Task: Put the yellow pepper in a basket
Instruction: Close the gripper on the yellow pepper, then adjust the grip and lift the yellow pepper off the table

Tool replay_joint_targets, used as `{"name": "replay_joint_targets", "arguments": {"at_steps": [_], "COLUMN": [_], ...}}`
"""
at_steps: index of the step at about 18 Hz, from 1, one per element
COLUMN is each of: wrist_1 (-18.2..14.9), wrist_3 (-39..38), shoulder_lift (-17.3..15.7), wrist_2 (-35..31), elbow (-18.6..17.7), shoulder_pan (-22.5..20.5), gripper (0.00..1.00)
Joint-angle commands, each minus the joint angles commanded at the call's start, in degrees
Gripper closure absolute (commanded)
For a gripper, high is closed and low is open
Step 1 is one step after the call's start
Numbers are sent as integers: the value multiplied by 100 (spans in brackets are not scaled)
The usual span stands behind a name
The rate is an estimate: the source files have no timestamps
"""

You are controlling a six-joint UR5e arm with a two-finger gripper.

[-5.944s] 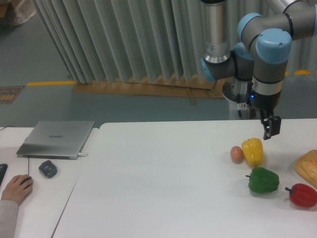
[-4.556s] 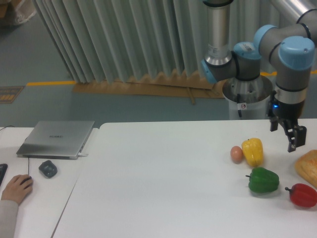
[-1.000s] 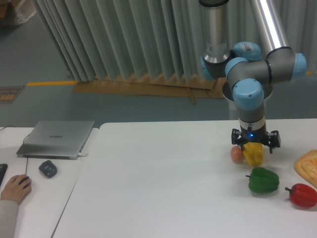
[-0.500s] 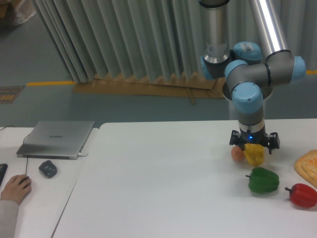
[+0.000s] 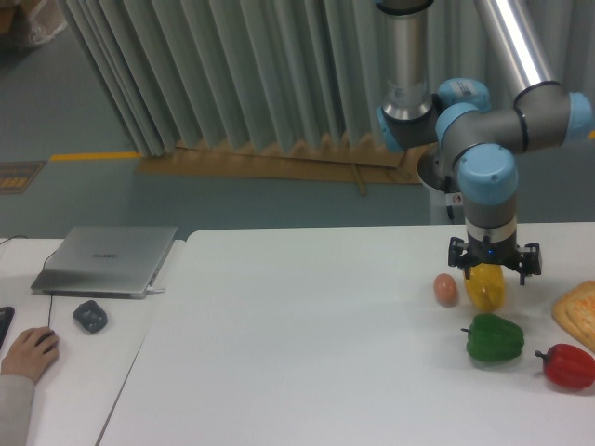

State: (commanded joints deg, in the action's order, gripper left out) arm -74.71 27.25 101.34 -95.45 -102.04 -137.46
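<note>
The yellow pepper (image 5: 486, 289) is glossy and lobed, at the right side of the white table (image 5: 297, 353). My gripper (image 5: 492, 268) comes straight down onto its top, a dark finger on each side, still open. The pepper's upper part is hidden by the gripper. The pepper touches the table. A tan-orange object (image 5: 578, 312) is cut off by the right frame edge, and I cannot tell if it is the basket.
A small tan egg (image 5: 446, 289) lies just left of the yellow pepper. A green pepper (image 5: 494, 338) sits in front of it, a red pepper (image 5: 568, 365) further right. A laptop (image 5: 105, 259), a mouse (image 5: 89, 317) and a person's hand (image 5: 28, 353) are at the far left.
The gripper came down over the yellow pepper and stayed open. In the last half second gripper and pepper shifted right together, opening a gap to the egg.
</note>
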Motion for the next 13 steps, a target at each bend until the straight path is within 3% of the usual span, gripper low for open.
{"name": "replay_joint_targets", "arguments": {"at_steps": [8, 13], "wrist_1": [18, 18], "wrist_3": [-264, -203], "shoulder_lift": [35, 18], "wrist_2": [18, -17], "elbow": [-123, -176], "shoulder_pan": [264, 159], "gripper": [0, 0]}}
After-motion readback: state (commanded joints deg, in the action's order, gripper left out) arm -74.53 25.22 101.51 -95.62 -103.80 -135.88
